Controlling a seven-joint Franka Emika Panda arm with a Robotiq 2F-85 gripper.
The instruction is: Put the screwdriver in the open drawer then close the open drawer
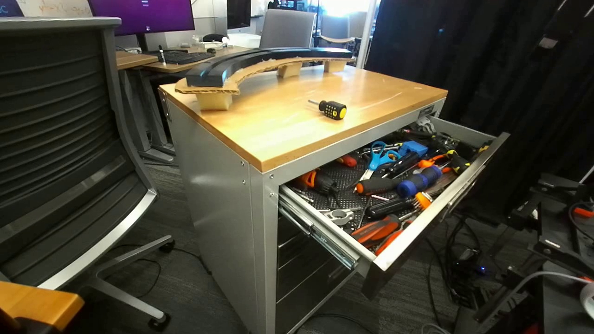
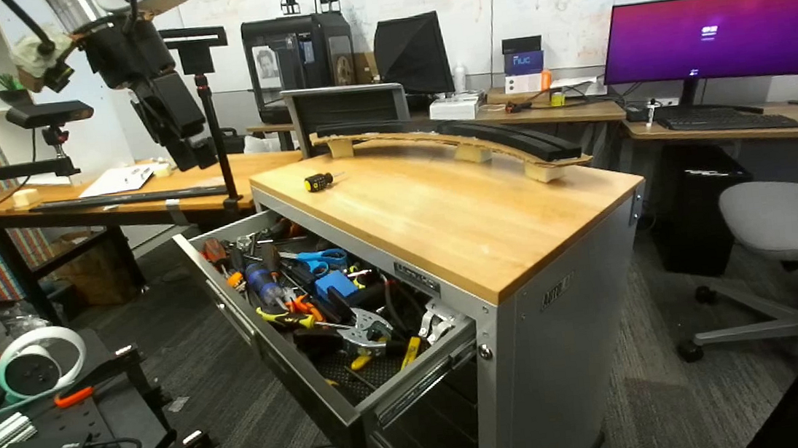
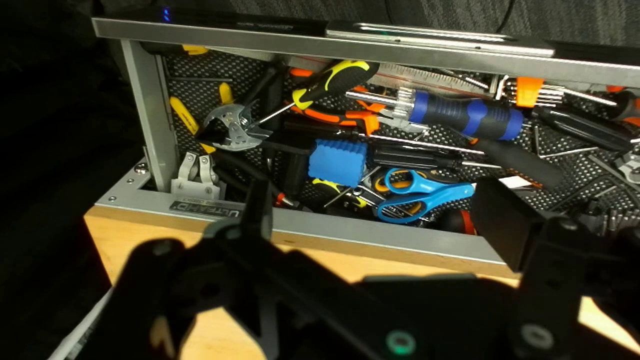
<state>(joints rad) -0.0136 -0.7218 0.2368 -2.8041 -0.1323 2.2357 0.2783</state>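
Clearly, the screwdriver point(image 1: 332, 110) lies on its side on the wooden top point(image 1: 274, 134) of a grey cabinet point(image 1: 216, 190); in an exterior view it shows above and slightly right of the frame's centre, metal shaft pointing left, the yellow end of its black handle to the right. The same wooden top carries a curved black piece point(image 1: 264, 58) on cardboard point(image 1: 233, 83) and pale blocks point(image 1: 214, 102), set apart from the screwdriver, along the upper middle of that frame. Below the wooden top, the open drawer point(image 3: 250, 42) is pulled out, tools point(image 3: 347, 82) crowded over its dark textured liner point(image 3: 196, 93). In the wrist view its front edge runs along the top, with blue scissors point(image 3: 430, 196) and a ridged blue block point(image 3: 338, 162) near the middle and a blue-and-black tool point(image 3: 465, 115) at the upper right. The gripper point(image 3: 376, 200) fills much of the lower half of the wrist view, its fingers spread wide; in an exterior view it hangs from the robot arm point(image 2: 82, 9) in the upper left, higher in the frame than the screwdriver. Farther out, a monitor point(image 2: 718, 39) with a purple screen stands at that frame's upper right, a grey chair point(image 2: 797, 215) lower down at the right edge.
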